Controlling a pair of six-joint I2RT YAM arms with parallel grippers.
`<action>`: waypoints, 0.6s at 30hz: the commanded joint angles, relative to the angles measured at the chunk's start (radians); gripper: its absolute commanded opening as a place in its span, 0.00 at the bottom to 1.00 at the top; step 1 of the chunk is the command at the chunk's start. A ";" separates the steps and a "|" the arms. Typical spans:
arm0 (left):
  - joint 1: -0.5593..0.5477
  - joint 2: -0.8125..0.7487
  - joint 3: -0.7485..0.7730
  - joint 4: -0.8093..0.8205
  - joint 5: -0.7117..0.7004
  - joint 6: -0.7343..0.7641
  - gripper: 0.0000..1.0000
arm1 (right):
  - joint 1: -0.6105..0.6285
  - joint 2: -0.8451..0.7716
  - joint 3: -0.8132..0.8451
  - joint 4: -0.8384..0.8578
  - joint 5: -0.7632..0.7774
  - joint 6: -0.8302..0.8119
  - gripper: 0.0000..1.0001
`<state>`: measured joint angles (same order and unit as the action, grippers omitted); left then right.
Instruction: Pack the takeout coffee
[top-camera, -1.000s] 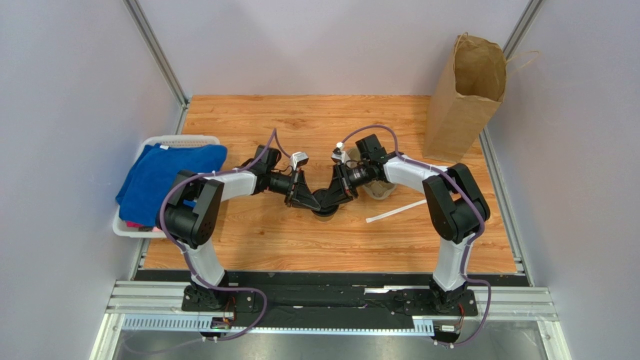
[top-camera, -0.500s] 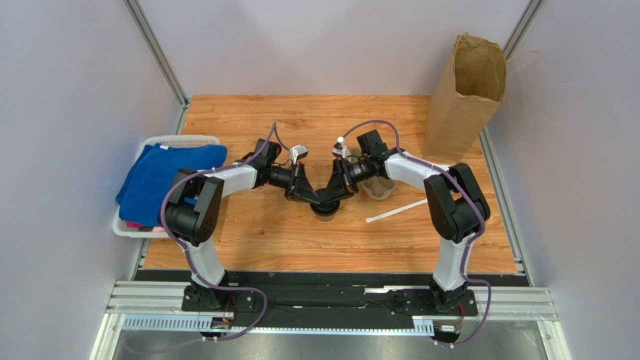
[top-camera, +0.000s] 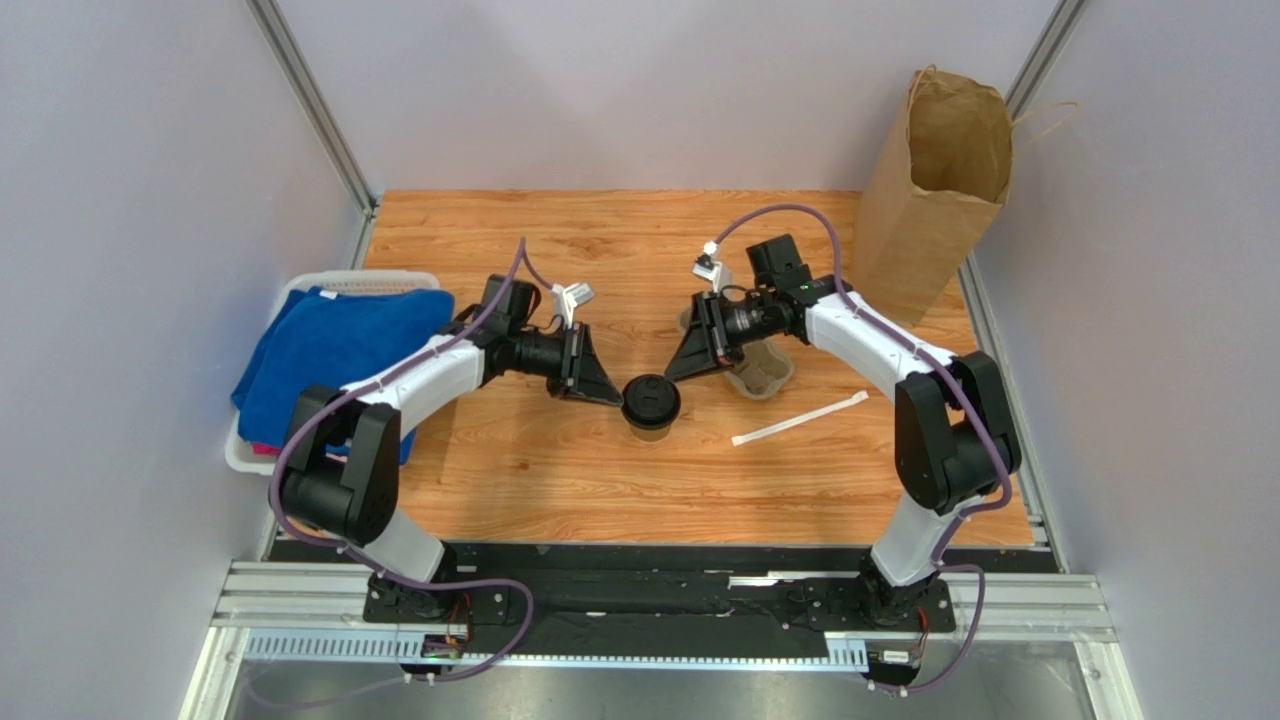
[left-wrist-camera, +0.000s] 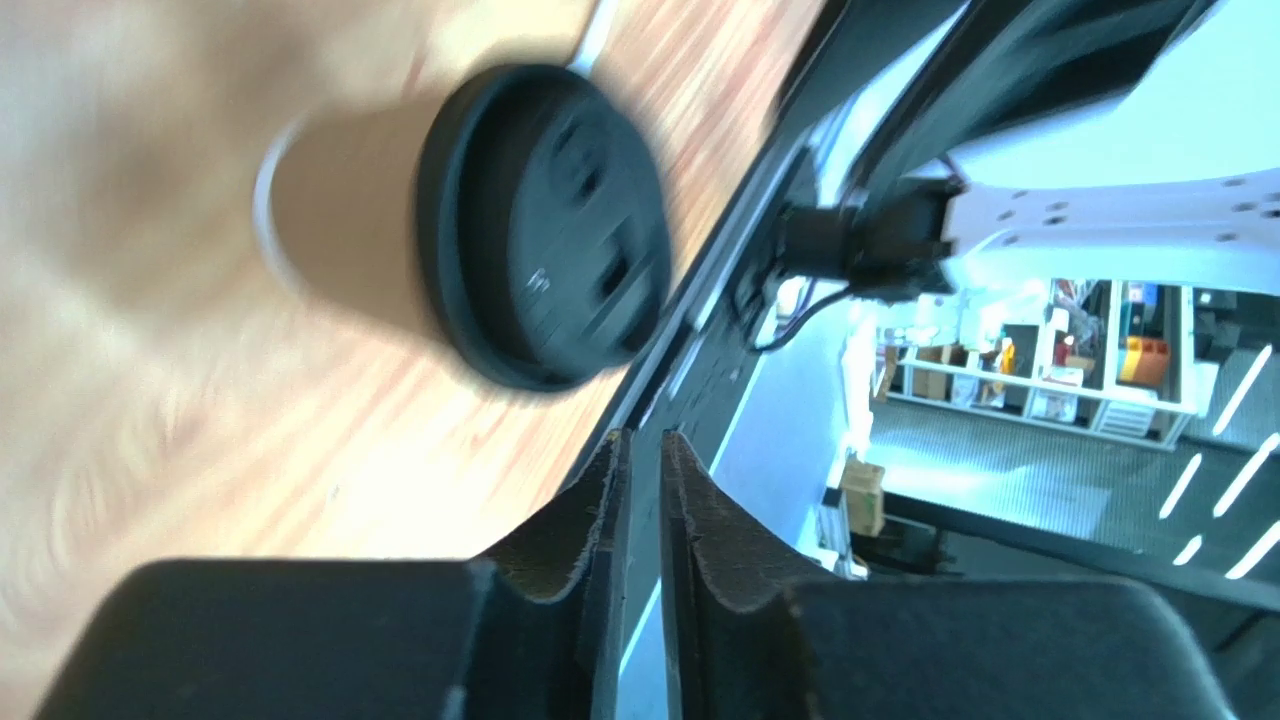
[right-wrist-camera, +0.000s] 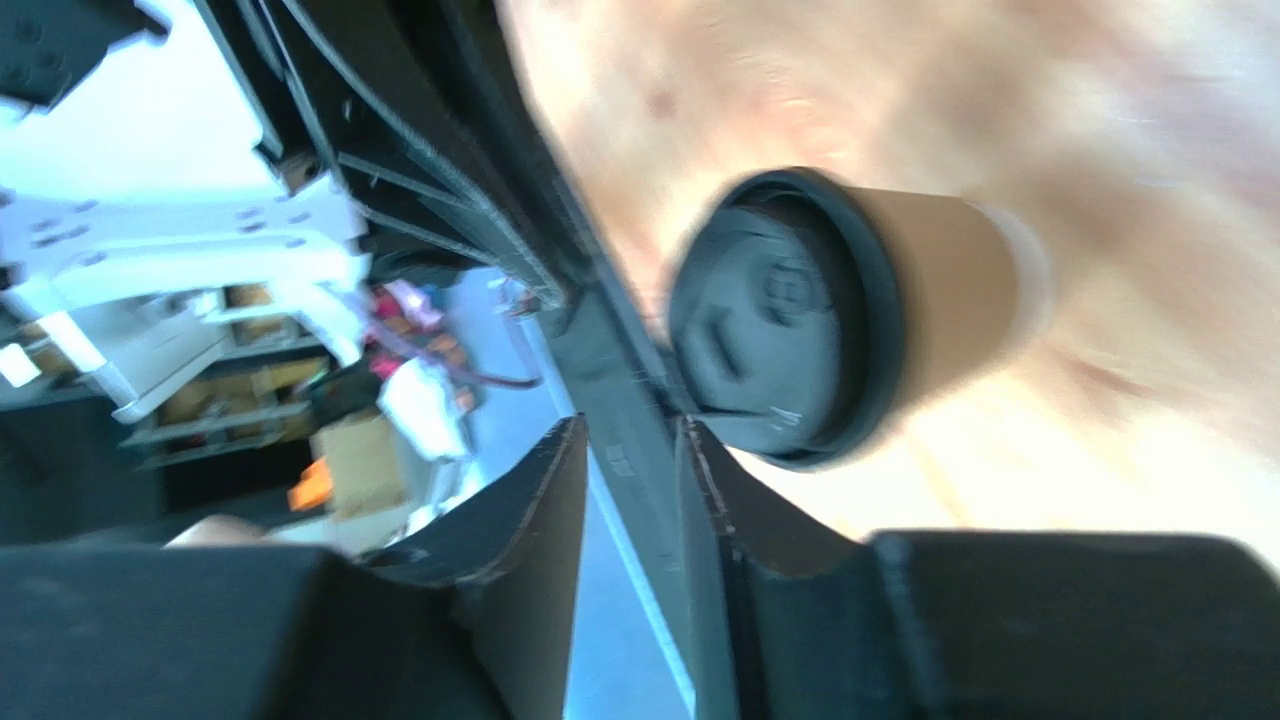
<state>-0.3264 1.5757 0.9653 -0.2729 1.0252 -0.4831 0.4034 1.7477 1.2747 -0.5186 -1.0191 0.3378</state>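
The cup (top-camera: 652, 402) stands upright, lid on, at the middle of the table (top-camera: 496, 465), between the 2 grippers and held by neither. The left gripper (top-camera: 606, 395) sits just beside it on the left, jaws a narrow slit apart, holding nothing. The right gripper (top-camera: 675, 369) is near its far right side, jaws narrowly parted, likewise holding nothing. The bag (top-camera: 932, 180) stands well apart at the far right corner.

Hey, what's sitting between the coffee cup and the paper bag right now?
The top view shows two things there: the right end effector, just beside the coffee cup, and the pulp cup tray behind it, toward the paper bag.
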 joint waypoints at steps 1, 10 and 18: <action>0.010 -0.040 -0.126 -0.054 -0.077 0.015 0.18 | -0.026 -0.080 -0.044 -0.089 0.137 -0.152 0.28; 0.007 0.104 -0.056 0.064 -0.108 -0.046 0.15 | -0.029 -0.151 -0.172 -0.112 0.235 -0.250 0.23; -0.010 0.213 0.041 0.147 -0.100 -0.113 0.15 | -0.029 -0.157 -0.228 -0.103 0.295 -0.330 0.23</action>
<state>-0.3279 1.7721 0.9546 -0.2050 0.9211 -0.5537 0.3717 1.6264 1.0626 -0.6403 -0.7631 0.0753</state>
